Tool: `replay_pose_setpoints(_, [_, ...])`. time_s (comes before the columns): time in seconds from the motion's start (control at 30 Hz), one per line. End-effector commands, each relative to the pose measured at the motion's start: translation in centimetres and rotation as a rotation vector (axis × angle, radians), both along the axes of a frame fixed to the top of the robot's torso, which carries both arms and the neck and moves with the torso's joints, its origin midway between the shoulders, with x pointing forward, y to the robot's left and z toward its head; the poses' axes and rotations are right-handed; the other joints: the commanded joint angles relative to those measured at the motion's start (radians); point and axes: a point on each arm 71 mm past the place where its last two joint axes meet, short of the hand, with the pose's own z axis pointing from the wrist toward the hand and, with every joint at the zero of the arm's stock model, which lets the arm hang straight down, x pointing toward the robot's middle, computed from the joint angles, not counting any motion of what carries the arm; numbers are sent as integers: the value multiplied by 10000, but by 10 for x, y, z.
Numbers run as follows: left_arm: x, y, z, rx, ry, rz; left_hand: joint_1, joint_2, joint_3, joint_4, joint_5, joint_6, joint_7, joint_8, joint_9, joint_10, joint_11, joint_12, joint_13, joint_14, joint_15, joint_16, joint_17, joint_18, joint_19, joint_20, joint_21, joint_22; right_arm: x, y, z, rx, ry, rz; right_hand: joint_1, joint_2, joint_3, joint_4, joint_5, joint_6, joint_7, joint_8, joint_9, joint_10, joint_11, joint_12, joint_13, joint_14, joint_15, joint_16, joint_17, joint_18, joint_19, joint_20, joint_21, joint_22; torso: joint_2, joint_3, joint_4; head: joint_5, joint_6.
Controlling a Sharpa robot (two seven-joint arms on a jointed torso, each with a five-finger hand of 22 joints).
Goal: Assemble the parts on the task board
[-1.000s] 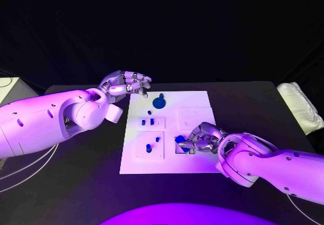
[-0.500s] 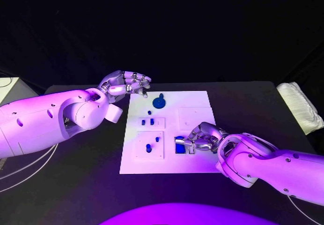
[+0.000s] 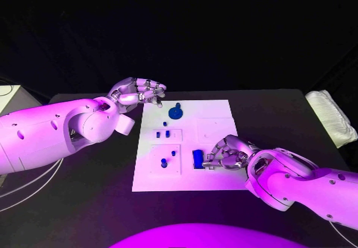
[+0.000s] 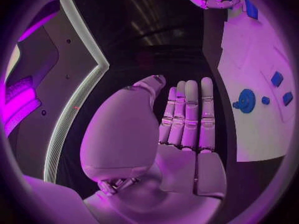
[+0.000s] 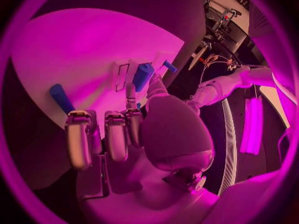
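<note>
The white task board (image 3: 216, 111) lies mid-table. My right hand (image 3: 226, 153) sits over its near right part, thumb and a fingertip against a long blue block (image 3: 197, 158) that stands straight in a recess. The right wrist view shows my right hand (image 5: 137, 129) with the block (image 5: 142, 76) at its fingertips, and a blue peg (image 5: 61, 97) on the board (image 5: 81, 50). My left hand (image 3: 138, 93) hovers curled and holding nothing at the board's far left corner. A round blue piece (image 3: 176, 112) lies near it, and small blue pegs (image 3: 164, 163) stand in the left panels.
A white padded cloth (image 3: 332, 124) lies at the table's right edge. A pale box (image 3: 11, 101) stands at the far left, with cables (image 3: 30, 186) beside the left arm. The left wrist view shows my left hand (image 4: 181, 129) and the round piece (image 4: 246, 100).
The blue block went from tilted in my right hand to standing straight in its recess, and the right hand shifted slightly right and nearer. The left hand has not moved.
</note>
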Motion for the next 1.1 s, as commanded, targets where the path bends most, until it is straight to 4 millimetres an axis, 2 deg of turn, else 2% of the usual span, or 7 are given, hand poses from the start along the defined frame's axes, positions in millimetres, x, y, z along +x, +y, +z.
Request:
replay_pose_setpoints(0.03, [-1,-2,1,-107,-4,-149,83,18,-6,-4,-15,37,-15,-44,11,-77,-13,55,9,-63,-5,41,9,115,55,1,-34,-13,-3,4,2,-38,-248,725,346,-260,312,55,-31,59,-35,54,2,373,-74,36,1556,947,-83,42,2190,-106,853,-66,45,2466,8,5,-1,-11,-12])
replay_pose_setpoints(0.1, [-1,-2,1,-105,-2,-147,109,29,-3,-11,-15,38,-13,-46,12,-86,-12,65,22,-69,-5,38,13,115,59,-1,-39,-14,-3,5,2,-95,-284,780,502,-387,469,99,-31,94,-47,84,3,378,-81,39,1567,948,-86,44,2196,-108,855,-70,53,2470,7,8,5,-17,-15])
replay_pose_setpoints(0.27, [-1,-2,1,-105,1,-151,109,29,-3,-11,-15,38,-13,-46,12,-86,-12,65,22,-69,-5,38,13,115,59,-1,-39,-14,-1,6,0,-261,-398,671,619,-455,598,156,-31,171,-71,139,14,395,-102,61,1591,954,-100,54,2227,-120,874,-79,109,2488,2,0,8,-31,-17])
replay_pose_setpoints(0.6, [-1,-2,1,-100,21,-166,120,37,-3,-10,-16,41,-10,-47,13,-91,-10,74,31,-72,-4,37,16,114,61,-1,-42,-14,4,10,-10,-327,-120,134,485,-342,756,513,-32,269,-118,232,31,430,-145,97,1632,957,-137,57,2238,-129,890,-110,153,2504,22,4,29,-13,-45])
replay_pose_setpoints(1.1, [-1,0,0,-75,72,-168,132,47,-6,-6,-17,44,-7,-49,15,-100,-8,88,46,-76,-2,36,21,113,65,-2,-48,-15,6,13,-13,-427,-360,225,496,-281,818,575,-32,274,-138,253,35,435,-161,96,1636,958,-149,58,2242,-128,889,-120,151,2504,2,-2,16,33,-113])
